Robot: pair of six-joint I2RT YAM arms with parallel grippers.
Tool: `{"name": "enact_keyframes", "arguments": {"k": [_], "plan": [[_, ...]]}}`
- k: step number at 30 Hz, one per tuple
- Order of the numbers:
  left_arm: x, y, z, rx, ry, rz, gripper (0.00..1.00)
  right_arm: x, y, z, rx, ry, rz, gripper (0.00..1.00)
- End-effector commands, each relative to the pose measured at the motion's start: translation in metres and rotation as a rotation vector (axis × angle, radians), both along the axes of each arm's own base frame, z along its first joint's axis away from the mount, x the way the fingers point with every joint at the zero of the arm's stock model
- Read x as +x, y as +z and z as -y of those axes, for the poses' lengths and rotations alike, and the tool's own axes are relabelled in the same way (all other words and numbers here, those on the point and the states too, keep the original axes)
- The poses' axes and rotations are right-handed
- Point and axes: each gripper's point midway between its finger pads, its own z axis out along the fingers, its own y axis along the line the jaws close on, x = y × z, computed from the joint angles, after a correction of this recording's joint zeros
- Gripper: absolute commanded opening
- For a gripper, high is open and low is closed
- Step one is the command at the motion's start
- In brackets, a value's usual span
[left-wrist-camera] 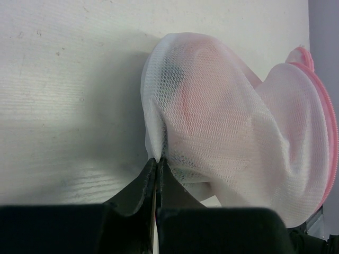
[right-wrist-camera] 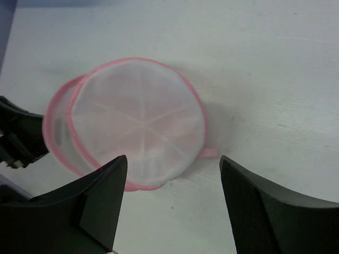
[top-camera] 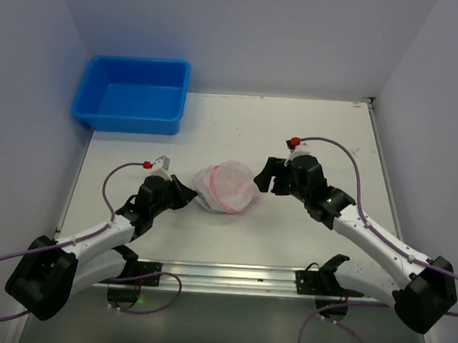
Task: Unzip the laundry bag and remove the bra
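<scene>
We see left jaws pinched shut on bag (top-camera: pixel 226 188) mesh at its left edge. Right jaws are wide, just right of bag, with pink tab (right-wrist-camera: pixel 208 153) facing them.

My left arm (top-camera: pixel 95 237) and right arm (top-camera: pixel 379 237) are built alike: white link shells between black joint housings on chunky black bases. The left gripper (top-camera: pixel 183 194) and right gripper (top-camera: pixel 263 176) are matte black with wedge-shaped fingers (right-wrist-camera: pixel 265 211). A lilac cable (top-camera: pixel 109 184) loops off each wrist from a small red connector (top-camera: pixel 147 165), and I see a green light (top-camera: pixel 330 198) glowing on the right forearm.
</scene>
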Motion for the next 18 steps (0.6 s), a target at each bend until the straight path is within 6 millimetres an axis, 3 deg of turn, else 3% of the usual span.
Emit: {"name": "enact_keyframes", "arguments": {"k": [1, 6, 8, 9, 11, 18], "plan": [[0.012, 0.02, -0.001, 0.043, 0.015, 0.084, 0.0, 0.005, 0.044, -0.038, 0.078, 0.034, 0.057, 0.73], [0.011, 0.017, -0.001, 0.049, 0.018, 0.072, 0.0, 0.006, 0.048, -0.09, 0.08, 0.058, 0.036, 0.73], [0.01, 0.015, 0.0, 0.042, 0.014, 0.067, 0.0, 0.008, 0.032, -0.104, 0.051, 0.057, 0.005, 0.73], [0.01, 0.015, 0.0, 0.041, 0.015, 0.066, 0.0, 0.01, 0.035, -0.111, 0.061, 0.065, 0.006, 0.73], [0.009, 0.015, 0.001, 0.04, 0.012, 0.067, 0.0, 0.009, 0.022, -0.123, 0.038, 0.086, -0.019, 0.72], [0.009, 0.018, 0.002, 0.028, 0.01, 0.071, 0.0, 0.001, 0.005, -0.155, -0.011, 0.163, -0.042, 0.71]]}}
